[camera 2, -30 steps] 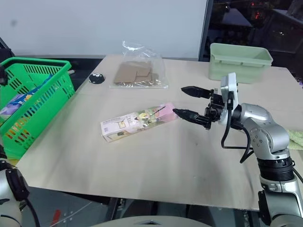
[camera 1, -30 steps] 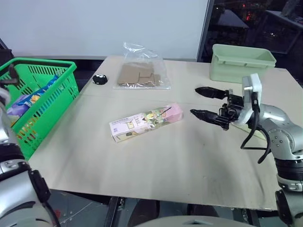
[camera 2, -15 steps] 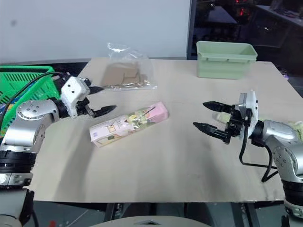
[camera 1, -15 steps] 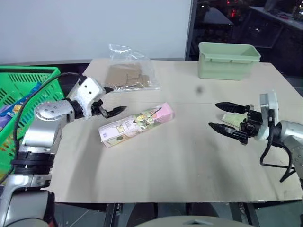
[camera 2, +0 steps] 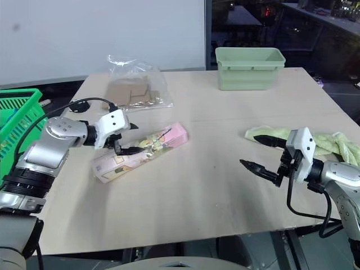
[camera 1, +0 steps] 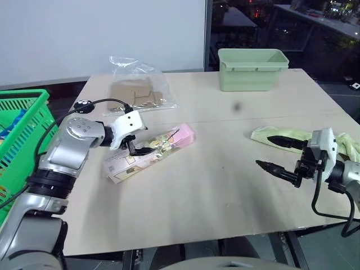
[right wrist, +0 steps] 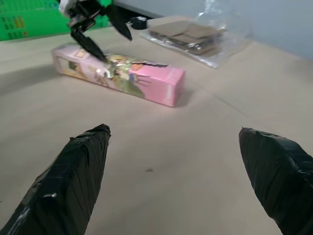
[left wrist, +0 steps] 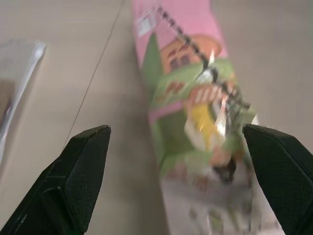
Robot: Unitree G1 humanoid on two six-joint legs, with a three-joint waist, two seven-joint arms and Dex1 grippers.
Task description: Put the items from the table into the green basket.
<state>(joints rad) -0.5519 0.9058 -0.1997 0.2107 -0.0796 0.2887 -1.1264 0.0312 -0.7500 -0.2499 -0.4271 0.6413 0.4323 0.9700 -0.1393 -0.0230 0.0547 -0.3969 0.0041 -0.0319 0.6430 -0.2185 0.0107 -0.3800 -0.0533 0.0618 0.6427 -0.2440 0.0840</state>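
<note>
the carton (camera 1: 148, 153) lies flat near the middle of the table (camera 1: 225, 191), its long axis running on a diagonal, the pink end pointing away from the robot and toward its right, the white printed end nearer the robot's left. the left gripper (camera 1: 136, 145) sits right over the carton's middle stretch, fingers spread wide and empty, one fingertip down at the carton's top face and the other raised on its far side; in the left wrist view the carton (left wrist: 195, 122) runs lengthwise up between the two fingers (left wrist: 80, 171), so the fingers look set to close across its narrow width, though whether a tip already touches the print i cannot tell for sure. the right gripper (camera 2: 260, 153) hangs well apart on the robot's right side, also wide open and holding nothing, so the left arm is plainly the nearer one. the carton looks like a long slim box, pink at one end and white at the other, with a bright cartoon picture along its face. the green basket (camera 1: 22, 140) stands off the table's left edge, beyond the left arm.
</note>
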